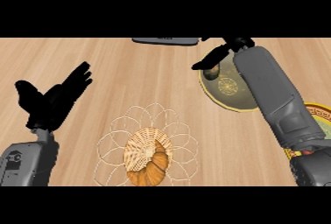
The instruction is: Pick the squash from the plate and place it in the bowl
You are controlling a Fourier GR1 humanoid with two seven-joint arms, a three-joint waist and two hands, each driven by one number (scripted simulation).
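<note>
Light wooden planking forms the counter (129, 78), seen steeply from above. Nearest, between the two forearms, one wire basket (113, 151) with looping petal-shaped sides is set, and one croissant (154, 168) is lain in it. To the left of the basket, the left hand (48, 103) is held up with fingers spread and straight, holding nothing, well apart from everything else. At the right edge, partly hidden under the right forearm, one plate (320, 114) with a yellow and red rim is seen. Farther on, one olive bowl (229, 94) with a yellow rim and a patterned centre is found, crossed by that forearm. The right hand (226, 48) is placed over the bowl's far rim, its fingers curled downward round a dark greenish thing, taken to be the squash (211, 70), just beneath the fingers and over the bowl's far left part. Its long axis cannot be told. Beyond the hand, one grey flat object (165, 40) is cut by the top edge.
</note>
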